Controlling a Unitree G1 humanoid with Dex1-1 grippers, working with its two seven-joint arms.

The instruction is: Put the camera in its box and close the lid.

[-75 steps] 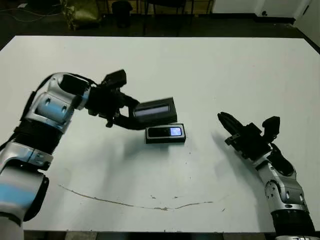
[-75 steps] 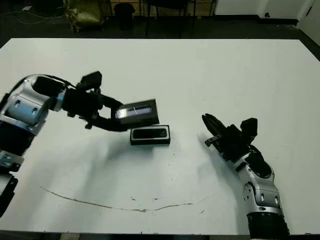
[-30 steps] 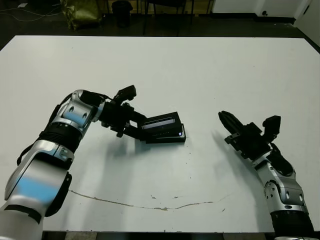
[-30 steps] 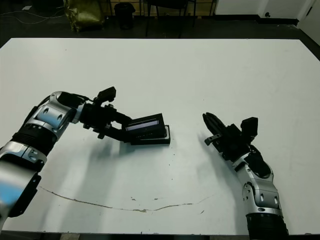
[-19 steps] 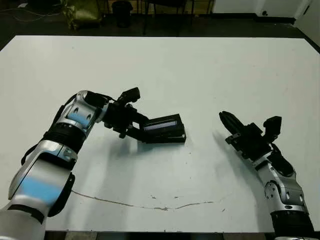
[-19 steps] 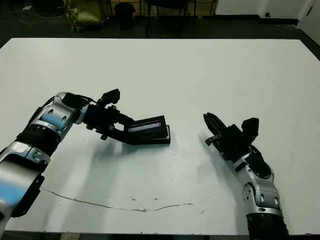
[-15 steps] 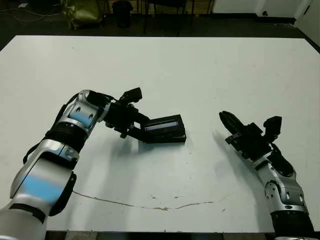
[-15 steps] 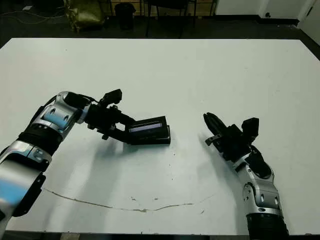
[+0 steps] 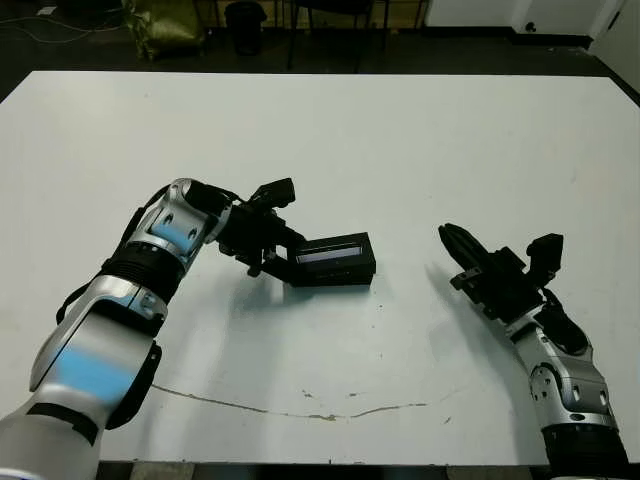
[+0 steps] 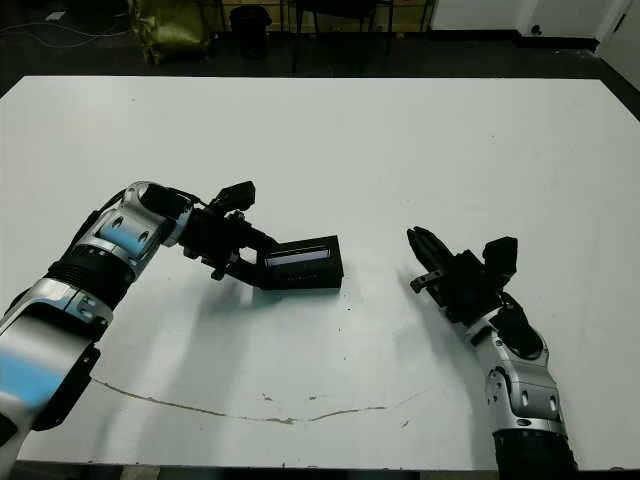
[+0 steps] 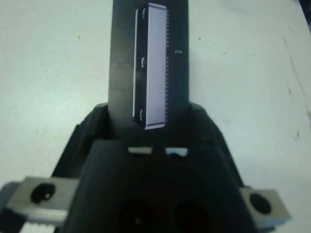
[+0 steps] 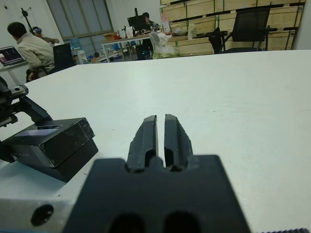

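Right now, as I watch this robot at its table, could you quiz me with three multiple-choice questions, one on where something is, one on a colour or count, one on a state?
1. Where is the lid?
A. On top of the box
B. At the table's far edge
C. In the right gripper

2. What colour is the table?
A. Green
B. White
C. Red

3. How is the right gripper?
A. Holding the camera
B. Wide open
C. Shut on nothing

Answers: 1 A, the left gripper holds it over the box. 2 B, plain white throughout. 3 C, its fingers lie together, nothing between.
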